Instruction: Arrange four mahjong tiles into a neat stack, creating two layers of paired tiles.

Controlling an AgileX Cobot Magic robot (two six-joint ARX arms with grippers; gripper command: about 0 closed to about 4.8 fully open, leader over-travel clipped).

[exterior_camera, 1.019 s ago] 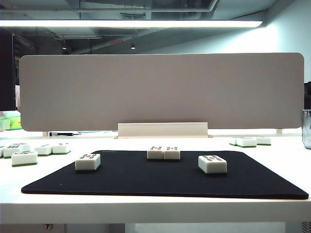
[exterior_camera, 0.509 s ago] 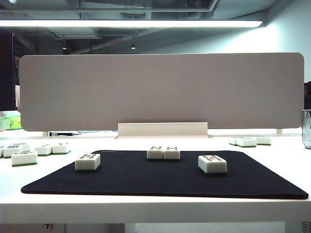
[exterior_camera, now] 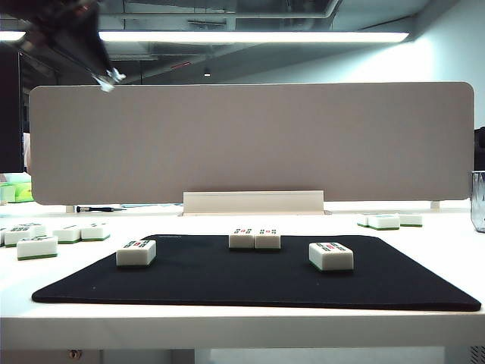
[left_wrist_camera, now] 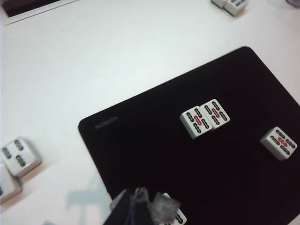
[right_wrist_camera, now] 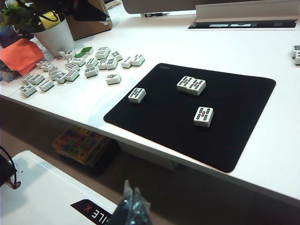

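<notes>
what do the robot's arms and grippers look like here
The left gripper has dark, slim fingers with translucent, glossy tips; in the exterior view its arm is a blurred black shape with a pale tip. The right gripper is likewise black with clear shiny fingertips. No cables or markings can be made out on either.

Left pincer [left_wrist_camera: 140, 206] shut, raised high at left; right pincer [right_wrist_camera: 132, 206] shut, also high.

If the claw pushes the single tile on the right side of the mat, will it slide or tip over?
The right tile lies flat and low, so tipping seems unlikely. It looks stiff and glossy, perhaps slippery to pinch. The black mat may resist sliding somewhat. The left claw is shut, above the mat.
</notes>
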